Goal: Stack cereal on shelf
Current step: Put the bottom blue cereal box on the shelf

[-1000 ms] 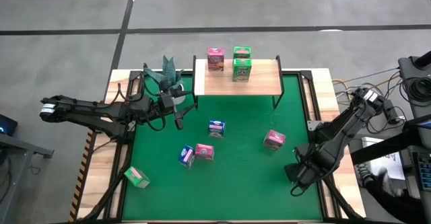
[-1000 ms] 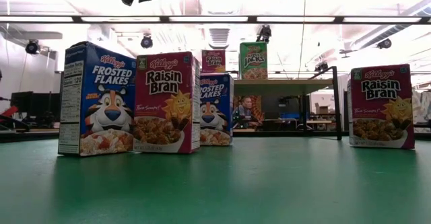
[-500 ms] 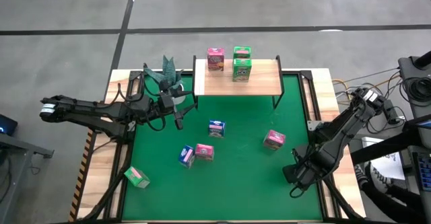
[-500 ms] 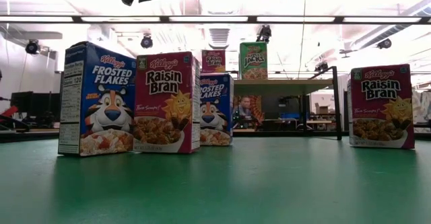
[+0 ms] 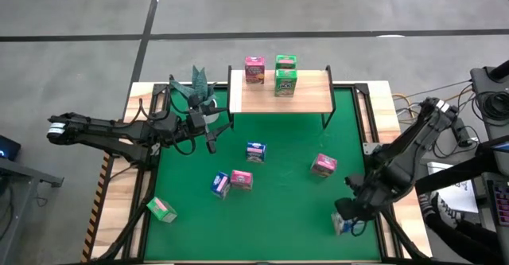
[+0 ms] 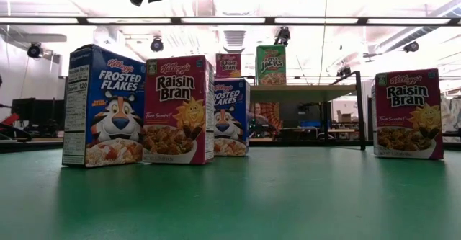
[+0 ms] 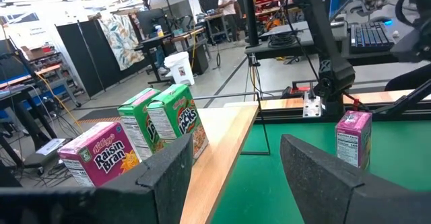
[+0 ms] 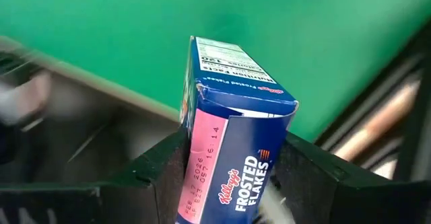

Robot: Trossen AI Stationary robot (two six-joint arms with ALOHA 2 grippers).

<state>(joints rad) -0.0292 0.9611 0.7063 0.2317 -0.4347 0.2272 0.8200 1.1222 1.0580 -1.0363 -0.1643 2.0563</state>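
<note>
Right end effector (image 5: pixel 347 220) you ran clamped a blue Frosted Flakes carton (image 8: pixel 232 153), near the counter's (image 5: pixel 278 233) front right corner, left end effector (image 7: pixel 232 177) gaped empty.

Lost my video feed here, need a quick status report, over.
Right claw shut on a blue cereal box at the mat's near right corner. Left claw open, facing the shelf, which holds three boxes. Nothing in the way.

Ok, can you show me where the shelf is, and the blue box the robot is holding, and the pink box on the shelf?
shelf (image 5: pixel 310 96): high view, bare wooden top.
blue box (image 8: pixel 232 170): right wrist view, printed side between the fingers.
pink box (image 5: pixel 254 69): high view, its top.
</note>
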